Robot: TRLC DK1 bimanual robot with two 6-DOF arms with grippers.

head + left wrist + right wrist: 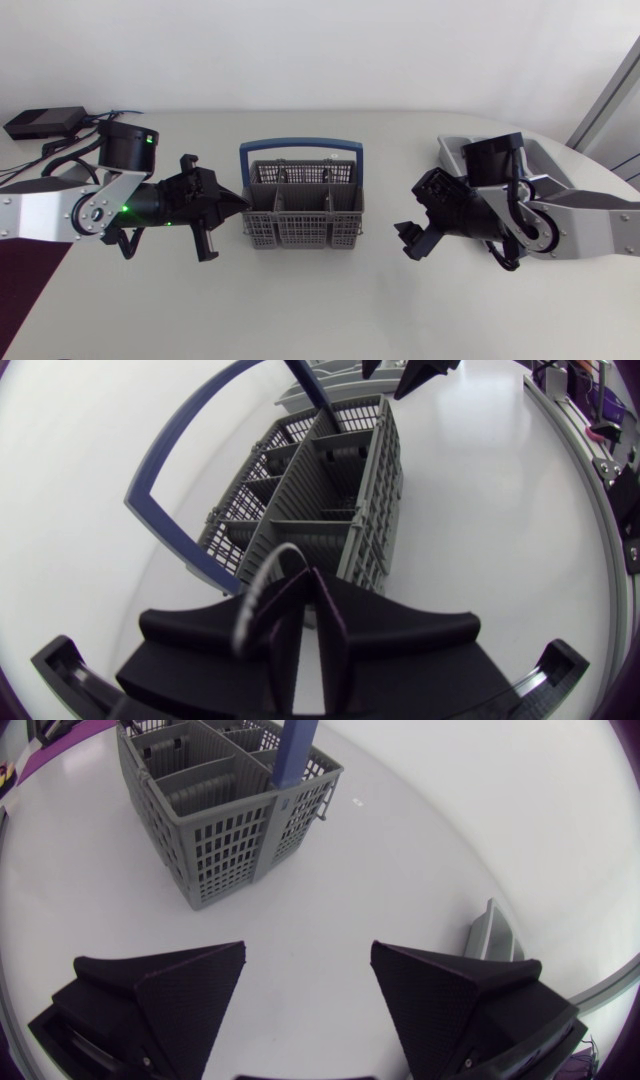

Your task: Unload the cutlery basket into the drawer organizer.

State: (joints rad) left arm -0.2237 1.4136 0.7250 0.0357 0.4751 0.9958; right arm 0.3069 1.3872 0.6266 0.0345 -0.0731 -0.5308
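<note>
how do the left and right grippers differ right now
The left gripper has its fingers pressed together; the right gripper has them spread wide. The left gripper's tip is right by the basket, at its wall; the right gripper is well apart from it. Both are matte black and point towards the basket.

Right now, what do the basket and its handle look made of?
The basket looks like grey moulded plastic with a matte finish, judging by its uniform slotted lattice walls. Its handle looks like blue plastic too, a smooth thin hoop, though a coated metal core cannot be ruled out.
</note>
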